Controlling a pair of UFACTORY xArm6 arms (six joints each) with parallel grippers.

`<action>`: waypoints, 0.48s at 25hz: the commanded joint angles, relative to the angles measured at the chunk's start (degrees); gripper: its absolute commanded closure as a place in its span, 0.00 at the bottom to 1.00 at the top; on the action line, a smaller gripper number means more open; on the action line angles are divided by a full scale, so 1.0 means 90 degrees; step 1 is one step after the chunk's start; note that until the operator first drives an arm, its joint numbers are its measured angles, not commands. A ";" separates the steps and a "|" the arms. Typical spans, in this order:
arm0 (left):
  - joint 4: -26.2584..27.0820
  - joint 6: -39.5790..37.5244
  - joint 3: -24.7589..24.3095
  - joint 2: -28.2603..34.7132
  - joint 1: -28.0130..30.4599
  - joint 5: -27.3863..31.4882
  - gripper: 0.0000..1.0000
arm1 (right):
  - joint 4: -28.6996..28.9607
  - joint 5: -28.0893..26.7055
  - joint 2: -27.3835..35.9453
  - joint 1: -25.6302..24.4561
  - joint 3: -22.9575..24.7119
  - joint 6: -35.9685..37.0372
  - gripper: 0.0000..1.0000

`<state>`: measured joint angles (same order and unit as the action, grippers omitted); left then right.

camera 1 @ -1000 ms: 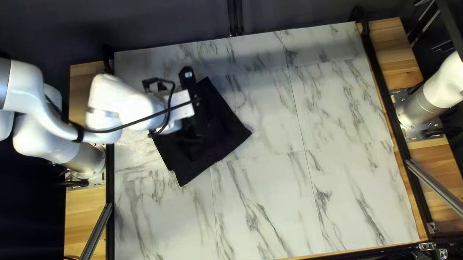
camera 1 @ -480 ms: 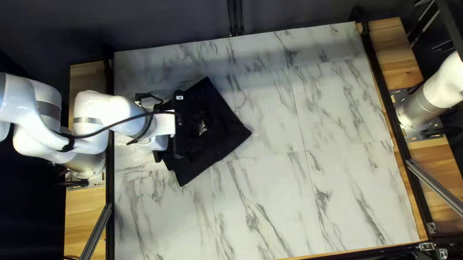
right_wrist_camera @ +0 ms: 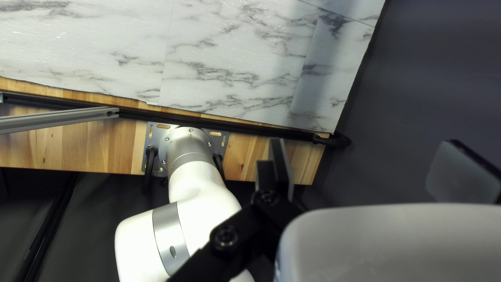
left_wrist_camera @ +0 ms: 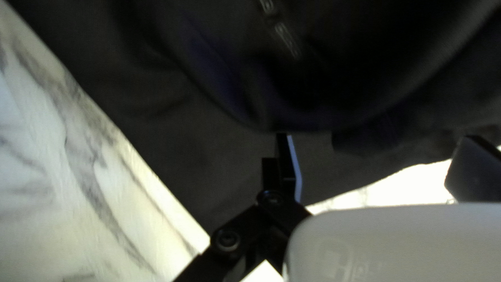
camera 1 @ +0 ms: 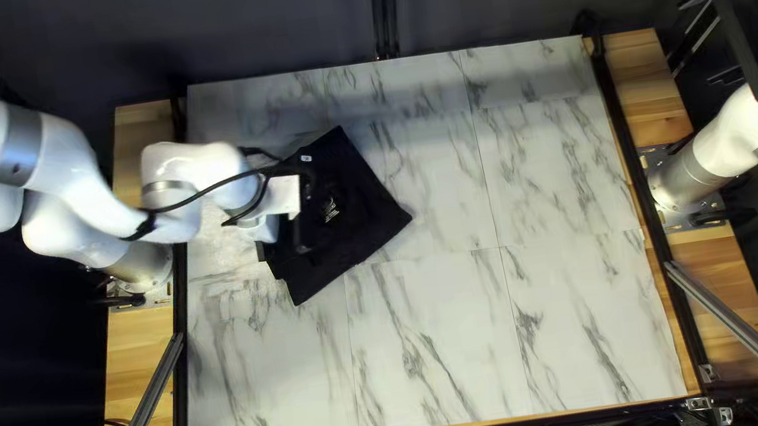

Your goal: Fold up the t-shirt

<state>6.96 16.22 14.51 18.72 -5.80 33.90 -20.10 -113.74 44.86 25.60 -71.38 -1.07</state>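
Top left view: black t-shirt (camera 1: 364, 210) lying left of centre, towards far side of marble top (camera 1: 437, 334); left arm (camera 1: 57, 166) reaching over its left part. Shirt looking partly folded (my guess), final tuck and squaring remaining. Room opening right and near.

Left wrist view: left claw (left_wrist_camera: 378, 166) spreading over cloth, pinching nothing; loose fold (left_wrist_camera: 308, 122) bulging ahead, straight edge running beside.

Right wrist view: right claw (right_wrist_camera: 373, 171) spreading, empty, hanging by wooden border (right_wrist_camera: 104, 149).
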 commanded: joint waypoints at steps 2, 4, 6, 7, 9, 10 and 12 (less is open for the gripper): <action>0.0901 0.0854 0.0142 -0.0329 0.0121 -0.0040 0.00 | 0.0000 0.0000 0.0000 0.0000 0.0000 0.0000 0.00; 0.1319 0.1246 0.0181 -0.0492 0.0237 -0.0140 0.00 | 0.0000 0.0000 0.0000 0.0000 0.0000 0.0000 0.00; 0.1658 0.1533 0.0200 -0.0521 0.0378 -0.0152 0.00 | 0.0000 0.0000 0.0000 0.0000 0.0000 0.0000 0.00; 0.1784 0.1641 0.0210 -0.0510 0.0439 -0.0137 0.00 | 0.0000 0.0000 0.0000 0.0000 0.0000 0.0000 0.00; 0.1937 0.1708 0.0260 -0.0442 0.0620 -0.0061 0.00 | 0.0000 0.0000 0.0000 0.0000 0.0000 0.0000 0.00; 0.1958 0.1693 0.0282 -0.0388 0.0694 -0.0007 0.00 | 0.0000 0.0000 0.0000 0.0000 0.0000 0.0000 0.00; 0.1914 0.1570 0.0311 -0.0243 0.0825 0.0121 0.00 | 0.0000 0.0000 0.0000 0.0000 0.0000 0.0000 0.00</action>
<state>24.10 31.15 16.88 15.20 0.19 33.75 -20.10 -113.74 44.86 25.60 -71.38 -1.07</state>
